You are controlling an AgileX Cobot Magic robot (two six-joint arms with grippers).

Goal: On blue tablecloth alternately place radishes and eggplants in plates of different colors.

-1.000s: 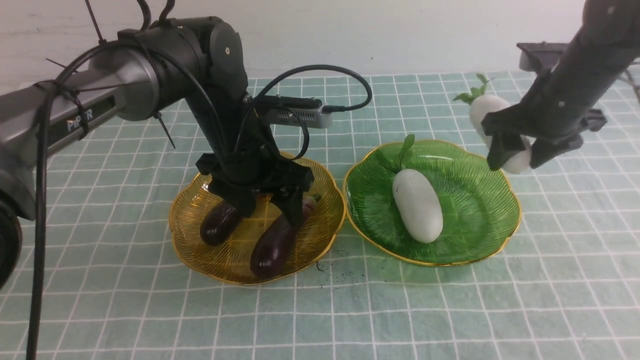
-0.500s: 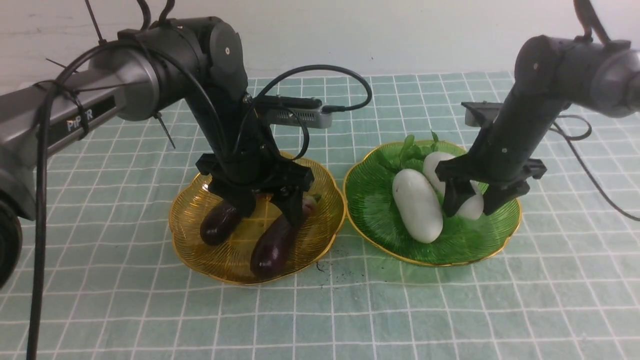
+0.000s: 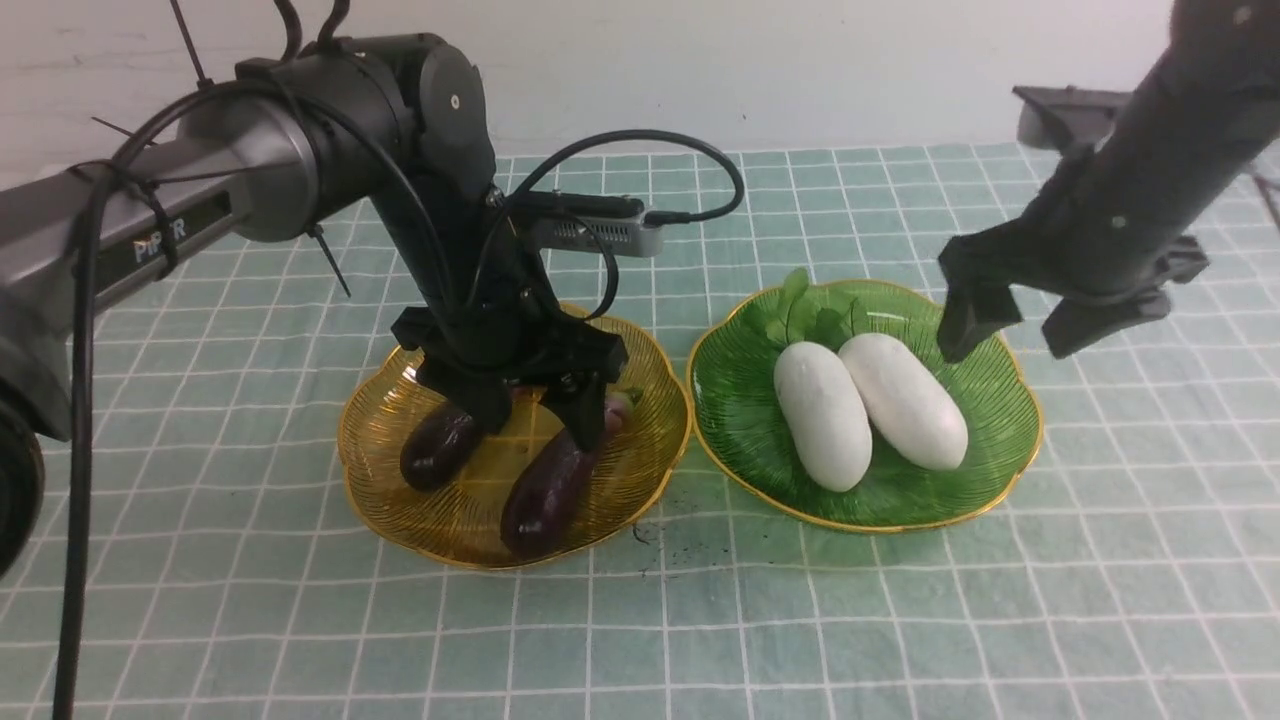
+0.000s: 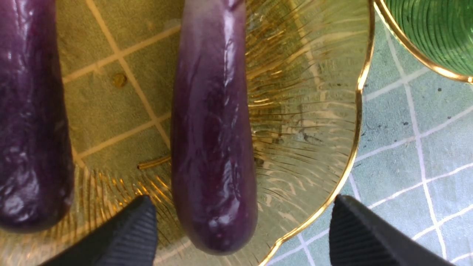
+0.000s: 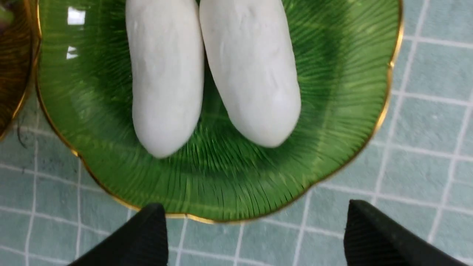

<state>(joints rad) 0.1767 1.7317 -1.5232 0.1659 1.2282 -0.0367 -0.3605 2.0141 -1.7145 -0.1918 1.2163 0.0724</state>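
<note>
Two dark purple eggplants (image 3: 548,490) (image 3: 438,446) lie in the amber plate (image 3: 460,535). Two white radishes (image 3: 823,415) (image 3: 903,400) lie side by side in the green plate (image 3: 990,480), leaves at the far end. My left gripper (image 3: 538,428) is open low over the amber plate, its fingers astride the right eggplant (image 4: 214,125). My right gripper (image 3: 1010,345) is open and empty, raised above the green plate's far right rim. The right wrist view shows both radishes (image 5: 166,74) (image 5: 251,70) on the green plate (image 5: 332,140). All rest on the teal grid tablecloth (image 3: 900,620).
The left arm (image 3: 300,160) and its cable reach across the left side of the cloth. Small dark specks (image 3: 660,545) lie on the cloth between the plates. A white wall (image 3: 800,60) bounds the far edge.
My right gripper carried the second radish down into the green plate, let go of it beside the first, and rose up and to the right. The left arm has not moved.
</note>
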